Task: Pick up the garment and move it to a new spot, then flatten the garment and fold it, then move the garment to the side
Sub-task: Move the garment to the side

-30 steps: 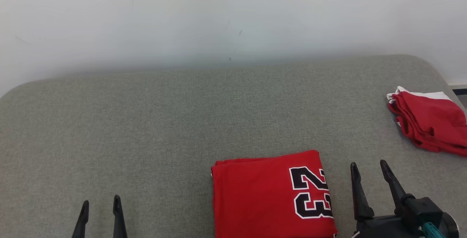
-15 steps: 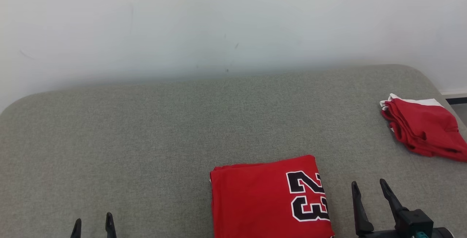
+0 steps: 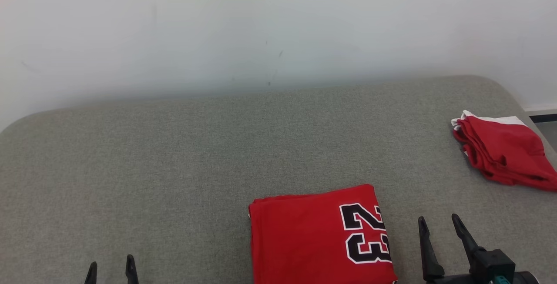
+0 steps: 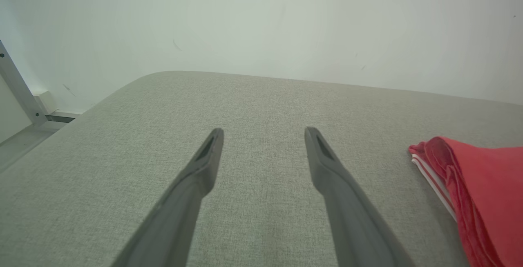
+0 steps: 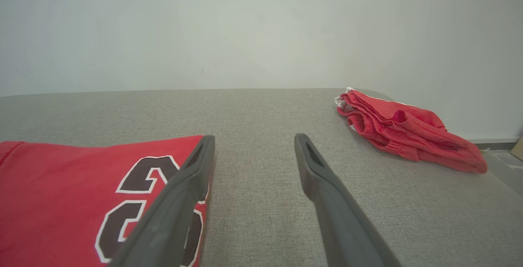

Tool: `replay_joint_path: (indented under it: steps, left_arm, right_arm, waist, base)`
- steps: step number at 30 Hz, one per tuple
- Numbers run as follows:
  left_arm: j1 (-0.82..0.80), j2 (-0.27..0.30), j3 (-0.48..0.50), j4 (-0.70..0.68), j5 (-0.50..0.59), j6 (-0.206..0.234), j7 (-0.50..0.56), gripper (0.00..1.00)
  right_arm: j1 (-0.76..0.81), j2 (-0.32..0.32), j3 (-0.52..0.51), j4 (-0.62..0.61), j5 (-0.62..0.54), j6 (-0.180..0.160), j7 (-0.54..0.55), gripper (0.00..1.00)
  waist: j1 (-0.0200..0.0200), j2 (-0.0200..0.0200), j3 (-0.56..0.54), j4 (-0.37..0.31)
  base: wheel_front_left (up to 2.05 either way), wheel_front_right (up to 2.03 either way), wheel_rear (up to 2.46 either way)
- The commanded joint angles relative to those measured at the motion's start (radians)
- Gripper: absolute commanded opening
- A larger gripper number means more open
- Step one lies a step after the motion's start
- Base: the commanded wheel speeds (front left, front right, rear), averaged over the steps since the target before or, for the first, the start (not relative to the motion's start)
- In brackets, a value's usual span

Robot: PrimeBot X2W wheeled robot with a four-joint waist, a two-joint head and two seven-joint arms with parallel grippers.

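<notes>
The garment, a red jersey (image 3: 304, 236) with a black "23", lies folded in a neat rectangle on the grey cushion (image 3: 174, 153), near its front edge. My right gripper (image 3: 438, 218) is open just right of the jersey, apart from it. In the right wrist view the jersey (image 5: 61, 185) lies beside and under the left finger of that open gripper (image 5: 254, 137). My left gripper (image 3: 111, 261) is open far to the jersey's left, over bare cushion. The left wrist view shows this gripper (image 4: 264, 132) empty, with the jersey's layered edge (image 4: 482, 185) at the right.
A second red garment (image 3: 500, 158) with white trim lies loosely folded at the cushion's right edge, and the right wrist view has this red garment (image 5: 400, 130) at upper right. A pale wall (image 3: 278, 23) rises behind. A metal frame leg (image 4: 18, 87) stands past the left end.
Both grippers have drawn back toward the bottom of the head view, staying open. The camera tilted slightly, so the whole scene sits lower. The jersey has not moved.
</notes>
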Motion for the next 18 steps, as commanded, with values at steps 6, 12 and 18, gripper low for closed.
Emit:
replay_joint_path:
  steps: [6,12,18]
  left_arm:
    - [0.011,-0.001,-0.007,-0.005,0.005,0.005,-0.002,1.00]
    - [0.011,-0.001,-0.009,-0.005,0.004,0.004,-0.002,1.00]
    - [0.007,-0.001,-0.018,-0.006,-0.003,0.004,-0.002,1.00]
  right_arm:
    - [-0.010,0.000,0.006,-0.003,-0.004,-0.002,0.001,1.00]
    - [-0.013,-0.013,0.020,-0.023,0.010,-0.002,0.005,1.00]
    - [-0.033,-0.029,0.051,-0.056,0.139,-0.002,0.214,1.00]
  waist:
    - [0.0000,0.0000,0.003,-0.004]
    - [0.0000,0.0000,0.006,-0.002]
    - [0.0000,0.0000,0.013,0.005]
  base:
    - [0.00,0.00,0.00]
    - [0.00,0.00,0.00]
    - [0.00,0.00,0.00]
